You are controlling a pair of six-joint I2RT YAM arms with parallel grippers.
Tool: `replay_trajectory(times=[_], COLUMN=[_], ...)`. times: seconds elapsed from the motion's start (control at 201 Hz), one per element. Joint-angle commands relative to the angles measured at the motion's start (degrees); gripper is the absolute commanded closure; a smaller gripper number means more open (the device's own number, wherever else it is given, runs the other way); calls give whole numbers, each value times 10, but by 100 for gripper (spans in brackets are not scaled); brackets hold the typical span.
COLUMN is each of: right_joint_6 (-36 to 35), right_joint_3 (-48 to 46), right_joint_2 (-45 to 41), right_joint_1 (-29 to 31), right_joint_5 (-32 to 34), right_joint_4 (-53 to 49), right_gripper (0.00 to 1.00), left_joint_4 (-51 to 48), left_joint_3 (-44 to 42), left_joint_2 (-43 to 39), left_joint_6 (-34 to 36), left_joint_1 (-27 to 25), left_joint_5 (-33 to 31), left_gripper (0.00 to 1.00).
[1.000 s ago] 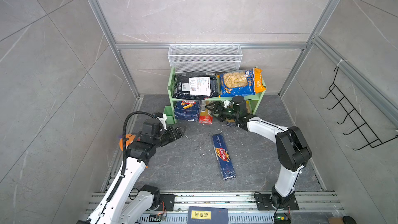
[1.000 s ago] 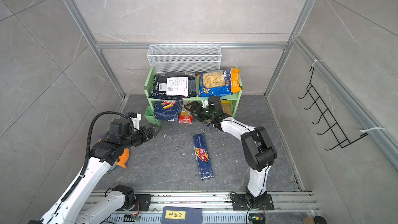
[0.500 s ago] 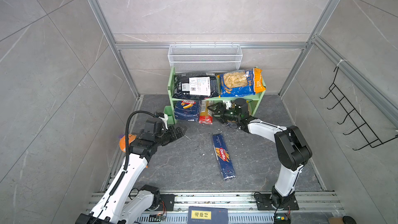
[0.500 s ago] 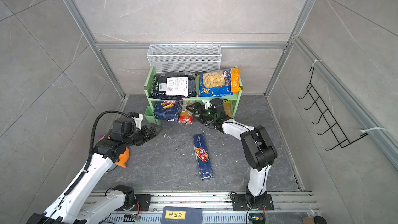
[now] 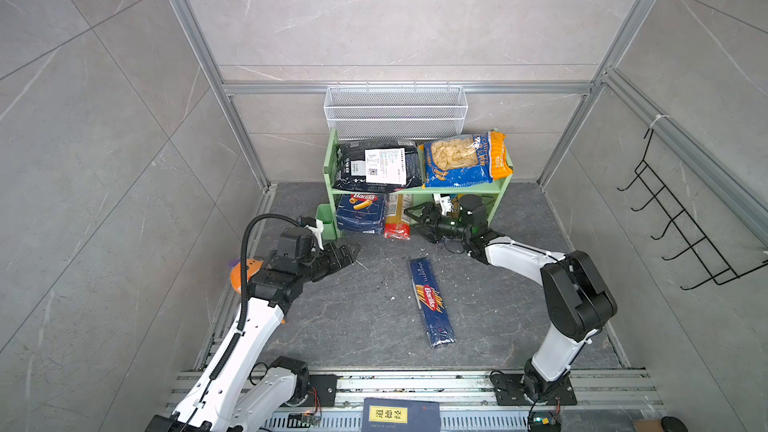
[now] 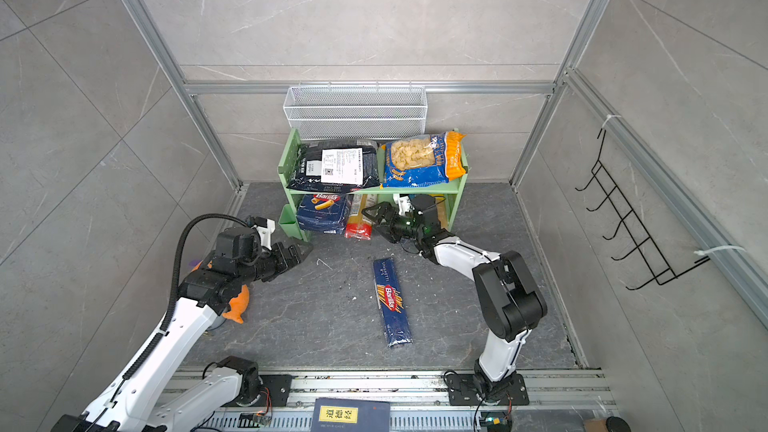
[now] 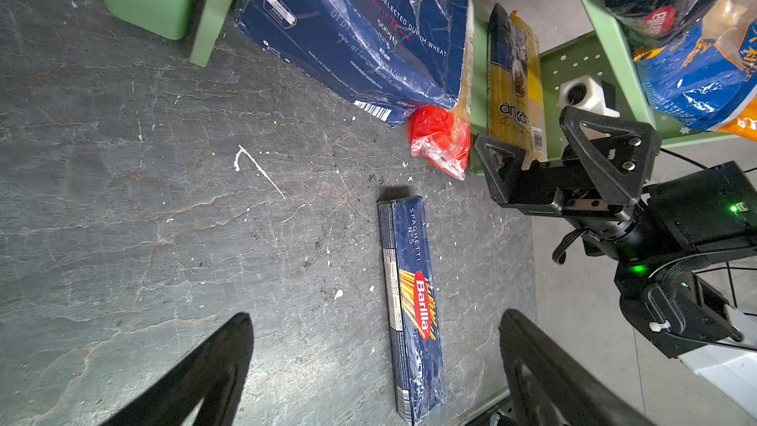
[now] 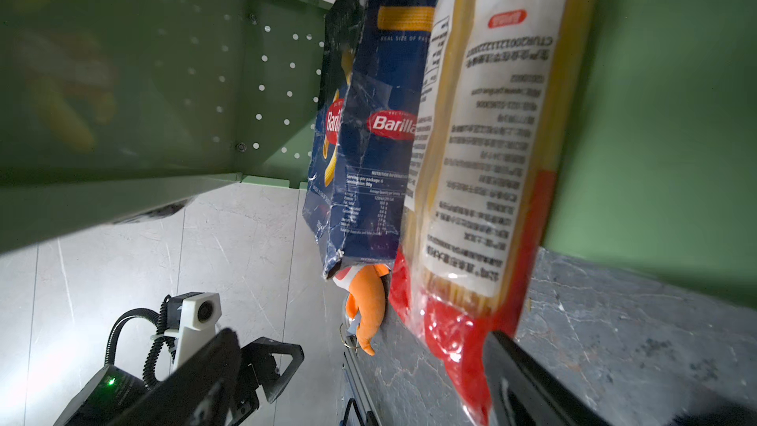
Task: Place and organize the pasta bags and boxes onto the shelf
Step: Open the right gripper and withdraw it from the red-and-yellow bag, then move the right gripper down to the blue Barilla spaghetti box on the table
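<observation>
The long, narrow dark blue cardboard Barilla spaghetti box [image 5: 431, 302] lies flat on the grey stone floor, label up, well apart from the light green two-tier shelf [image 5: 457, 191] and between the two arms.

On the upper tier a large black bag with a white label [image 5: 376, 164] lies beside a blue-orange bag of shell pasta [image 5: 461, 160]. In the lower tier the wide dark blue rigatoni box [image 5: 360, 211] leans at the left end. A slim red-and-yellow spaghetti pack [image 5: 398, 218] is pressed against it, its red end poking out over the floor. A yellow spaghetti pack [image 7: 514, 88] lies deeper inside.

The right gripper [image 5: 415, 223] sits at the open front of the lower tier, just beside the red end, its jaws spread wide and empty. The left gripper [image 5: 351, 252] hovers low over the floor near the small green cup [image 5: 325, 222], also wide apart and holding nothing.

A white wire mesh basket [image 5: 395, 112] hangs behind the shelf. An orange plush toy [image 5: 241, 274] lies partly hidden under the left arm.
</observation>
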Motion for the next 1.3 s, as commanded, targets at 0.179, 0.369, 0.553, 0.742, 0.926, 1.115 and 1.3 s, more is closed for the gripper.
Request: replay_trajectory(times=[0.179, 0.369, 0.553, 0.742, 0.926, 1.115, 1.3], right_joint_6=[28, 13, -13, -34, -132, -212, -232], right_joint_3=[-38, -60, -83, -114, -125, -141, -201], right_joint_2=[-36, -69, -110, -157, -231, -323, -385], right_joint_1=[1, 5, 23, 49, 100, 162, 188], right_joint_5=[-19, -19, -13, 1, 71, 189, 256], right_joint_4=[35, 9, -35, -75, -236, -409, -491], right_gripper=[6, 6, 6, 6, 6, 6, 6], left_joint_4=[6, 3, 4, 5, 11, 19, 27], left_joint_3=[5, 5, -3, -12, -25, -39, -53], left_joint_2=[-30, -40, -45, -53, -55, -58, -53], left_joint_6=[-14, -16, -20, -22, -26, -31, -34], left_joint_1=[-2, -2, -3, -4, -7, -16, -27], left_joint_5=[10, 10, 11, 10, 9, 6, -2], left_gripper=[4, 4, 4, 5, 4, 5, 5])
